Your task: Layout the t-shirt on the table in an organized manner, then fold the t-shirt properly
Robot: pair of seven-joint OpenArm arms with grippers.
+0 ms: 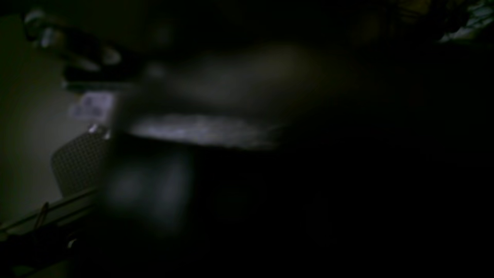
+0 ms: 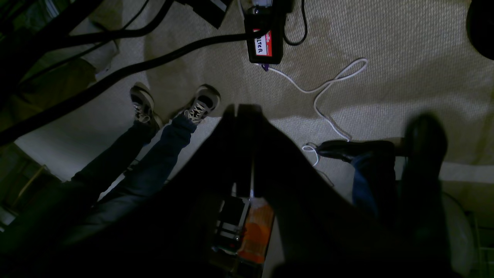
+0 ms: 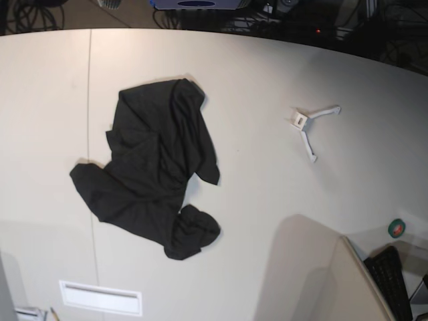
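The black t-shirt point(image 3: 154, 167) lies crumpled and wrinkled on the left half of the off-white table point(image 3: 267, 200) in the base view, bunched with a rolled lump at its lower end. Neither arm shows in the base view. In the right wrist view my right gripper point(image 2: 237, 110) hangs off the table above the carpet, its dark fingers pressed together with nothing between them. The left wrist view is very dark and blurred; the left gripper cannot be made out and no cloth shows there.
A small white Y-shaped plastic piece point(image 3: 311, 127) lies on the table's right. A white rectangular plate point(image 3: 100, 297) sits near the front edge. A seam line point(image 3: 89, 100) runs down the left. People's legs point(image 2: 154, 131), cables point(image 2: 324, 88) and a black box point(image 2: 264, 42) are on the floor.
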